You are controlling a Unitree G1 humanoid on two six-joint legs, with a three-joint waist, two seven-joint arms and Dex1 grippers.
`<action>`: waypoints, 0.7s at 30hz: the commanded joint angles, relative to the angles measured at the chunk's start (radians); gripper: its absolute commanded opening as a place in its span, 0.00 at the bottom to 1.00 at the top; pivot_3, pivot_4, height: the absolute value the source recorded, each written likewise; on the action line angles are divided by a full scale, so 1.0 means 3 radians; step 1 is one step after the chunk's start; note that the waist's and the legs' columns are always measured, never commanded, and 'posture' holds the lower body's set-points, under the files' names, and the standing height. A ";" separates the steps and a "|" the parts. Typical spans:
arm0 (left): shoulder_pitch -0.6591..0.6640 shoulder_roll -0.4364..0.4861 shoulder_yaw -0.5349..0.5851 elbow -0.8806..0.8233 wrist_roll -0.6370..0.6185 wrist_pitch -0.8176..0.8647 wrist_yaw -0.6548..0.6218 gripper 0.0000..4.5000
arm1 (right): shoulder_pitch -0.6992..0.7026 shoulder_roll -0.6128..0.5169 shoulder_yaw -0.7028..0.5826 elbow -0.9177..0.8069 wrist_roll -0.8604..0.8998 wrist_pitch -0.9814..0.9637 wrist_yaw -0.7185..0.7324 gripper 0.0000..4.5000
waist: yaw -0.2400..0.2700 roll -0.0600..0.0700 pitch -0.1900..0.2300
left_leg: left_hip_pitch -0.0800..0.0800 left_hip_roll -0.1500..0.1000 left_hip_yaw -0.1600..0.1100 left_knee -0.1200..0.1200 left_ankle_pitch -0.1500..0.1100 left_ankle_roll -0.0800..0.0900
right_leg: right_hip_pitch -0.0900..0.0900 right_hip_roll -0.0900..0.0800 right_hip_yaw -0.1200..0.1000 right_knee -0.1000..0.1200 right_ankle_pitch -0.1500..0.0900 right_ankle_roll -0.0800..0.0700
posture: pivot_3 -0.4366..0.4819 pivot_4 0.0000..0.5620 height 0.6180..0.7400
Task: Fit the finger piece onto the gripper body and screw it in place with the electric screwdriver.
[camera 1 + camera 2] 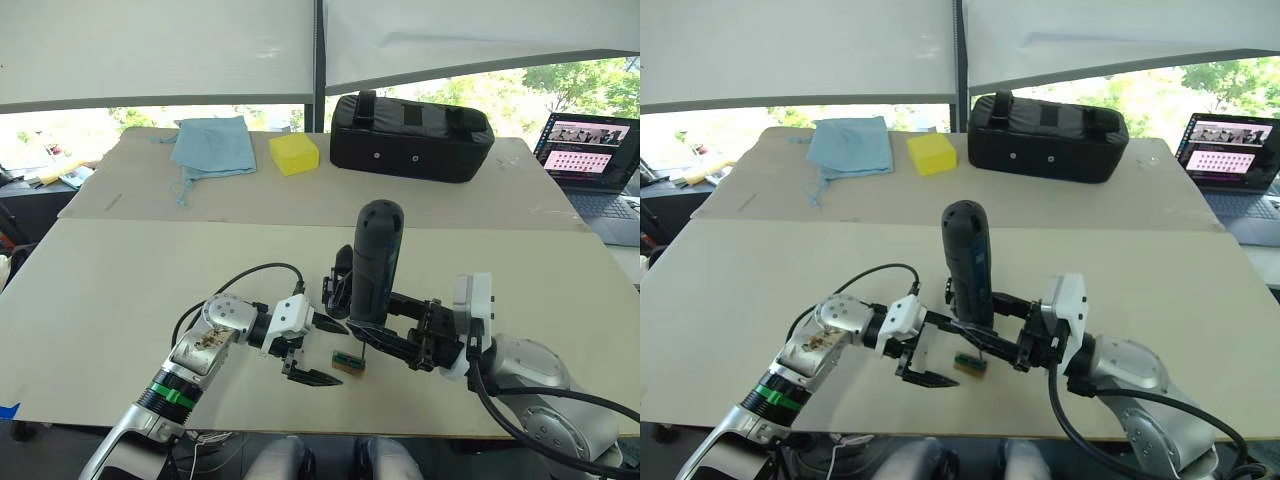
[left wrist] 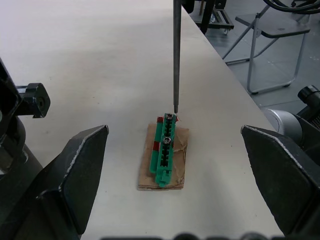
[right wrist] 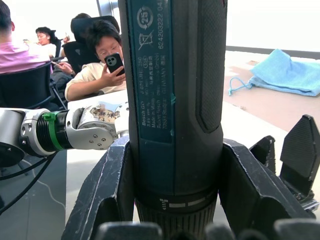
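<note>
I'm looking at a pale worktop (image 1: 120, 290) made of two boards. At the far side sits a big black padded case (image 1: 411, 136), closed, so I can't see what is in it. A laptop (image 1: 592, 160) is open at the far right edge. A blue cloth (image 1: 212, 146) lies crumpled far left, with a yellow block (image 1: 294, 153) between it and the case.

My right tool (image 1: 365, 335) is clamped on the electric screwdriver (image 1: 375, 265), one finger on each side of the barrel. The screwdriver stands upright with its bit pointing down. My left tool (image 1: 320, 350) is spread wide, nothing in it, low over the worktop near the front edge.

The gripper body (image 1: 338, 283) stands on the worktop just beside the screwdriver, on its far left side and partly hidden by it.

A small green-brown block (image 2: 165, 157) lies just beyond the left tool's fingertips (image 2: 82, 160). The bit's tip is at a screw on the block's far end.

I can't make out the finger piece.
</note>
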 commanded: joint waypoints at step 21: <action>-0.0027 0.0040 -0.0050 0.0005 0.0013 -0.0087 -0.0031 1.00 | -0.0038 0.0038 -0.0050 -0.0071 -0.0025 -0.0201 0.0103 0.43 | 0.0001 0.0000 0.0000 | 0.0000 0.0000 0.0000 0.0000 0.0000 0.0000 | 0.0000 0.0000 0.0000 0.0000 0.0000 0.0000 | 0.48 0.27 0.99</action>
